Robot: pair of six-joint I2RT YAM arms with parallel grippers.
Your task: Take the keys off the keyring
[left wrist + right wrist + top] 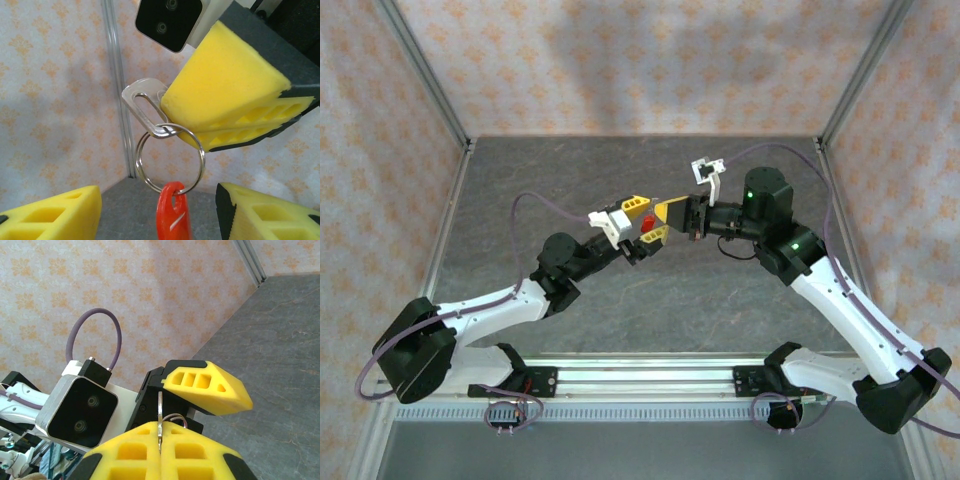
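Keyring [138,159] hangs in mid-air above the grey mottled table [620,170]; patterned walls [620,60] on three sides. The red tag [172,215] is cut off at the left wrist view's lower edge. The silver key [134,95] is partly hidden between my right gripper's yellow fingers. My right gripper [172,127] is pressed together, pinching the silver key. My left gripper [642,225] is spread, fingers either side of the red tag, apart from it.

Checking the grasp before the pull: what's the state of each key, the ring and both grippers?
silver key: clamped in the right gripper, on the ring.
keyring: in the air, hanging from the silver key, both keys threaded.
red key: hanging from the ring's bottom, not gripped.
left gripper: open, fingers either side of the red key.
right gripper: shut on the silver key.
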